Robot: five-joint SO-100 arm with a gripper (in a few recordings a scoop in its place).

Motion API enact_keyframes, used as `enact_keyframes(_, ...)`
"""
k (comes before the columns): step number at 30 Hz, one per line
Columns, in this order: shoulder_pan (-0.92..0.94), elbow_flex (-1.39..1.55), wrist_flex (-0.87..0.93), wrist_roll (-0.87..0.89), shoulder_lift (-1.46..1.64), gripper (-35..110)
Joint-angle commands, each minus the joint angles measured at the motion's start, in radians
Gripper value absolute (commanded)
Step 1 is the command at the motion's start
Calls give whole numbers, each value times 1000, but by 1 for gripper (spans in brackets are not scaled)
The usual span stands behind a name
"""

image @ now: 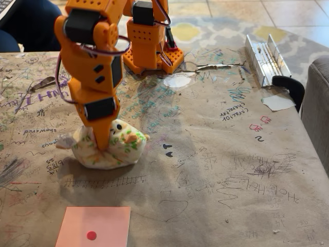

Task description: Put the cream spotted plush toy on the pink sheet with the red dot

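Fixed view: the gripper presses down into the one cream spotted plush toy; fingers buried in it, whether they clamp cannot be told. Toy lies behind the one pink sheet with the red dot, apart from it.

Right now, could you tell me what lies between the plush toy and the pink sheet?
In the fixed view, only scribbled brown paper table cover lies between the cream spotted plush toy and the pink sheet; nothing stands there.
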Motion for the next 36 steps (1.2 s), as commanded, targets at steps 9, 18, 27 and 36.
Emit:
enact_keyframes(9,-87,468,-107,183,996,0)
enact_keyframes(18,-325,264,98,460,1683,0)
enact_keyframes(27,-391,-32,112,492,1939,0)
enact_keyframes(36,-173,-314,-379,419,761,0)
